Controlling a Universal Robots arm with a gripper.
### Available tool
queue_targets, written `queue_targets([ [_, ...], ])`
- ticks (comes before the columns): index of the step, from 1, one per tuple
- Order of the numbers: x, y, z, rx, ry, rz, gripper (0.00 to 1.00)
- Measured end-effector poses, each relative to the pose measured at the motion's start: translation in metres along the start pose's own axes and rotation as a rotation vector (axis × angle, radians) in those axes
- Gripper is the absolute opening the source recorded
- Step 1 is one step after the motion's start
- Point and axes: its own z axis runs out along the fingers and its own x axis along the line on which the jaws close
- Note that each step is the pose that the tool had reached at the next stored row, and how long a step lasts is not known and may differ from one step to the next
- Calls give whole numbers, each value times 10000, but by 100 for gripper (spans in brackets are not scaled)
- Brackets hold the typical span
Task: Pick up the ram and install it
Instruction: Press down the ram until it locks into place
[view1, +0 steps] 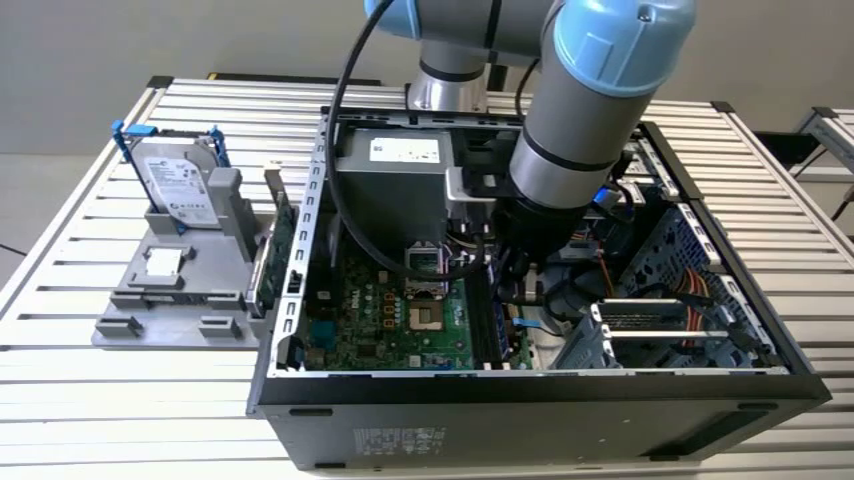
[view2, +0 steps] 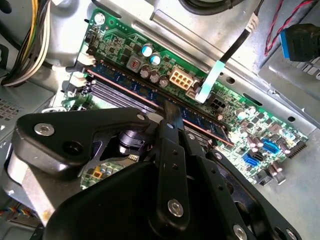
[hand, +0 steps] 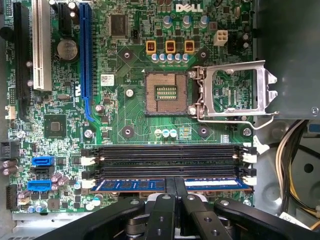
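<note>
Down inside the case (view1: 534, 400), the hand (hand: 174, 186) has its fingers (hand: 168, 196) nearly closed, pinching the ram (hand: 210, 183), which sits in the motherboard's (hand: 130, 120) outermost slot.

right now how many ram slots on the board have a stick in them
1. The ram sits in the slot nearest the fingers, which straddle its middle. The three black slots beside it look empty.

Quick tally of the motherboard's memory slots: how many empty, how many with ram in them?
Empty memory slots: 3
Slots with the ram in them: 1
Total: 4
</note>
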Motion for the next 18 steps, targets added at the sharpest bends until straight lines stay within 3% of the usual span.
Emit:
queue_targets([
  [18,0,-1,48,0,0,2,0],
])
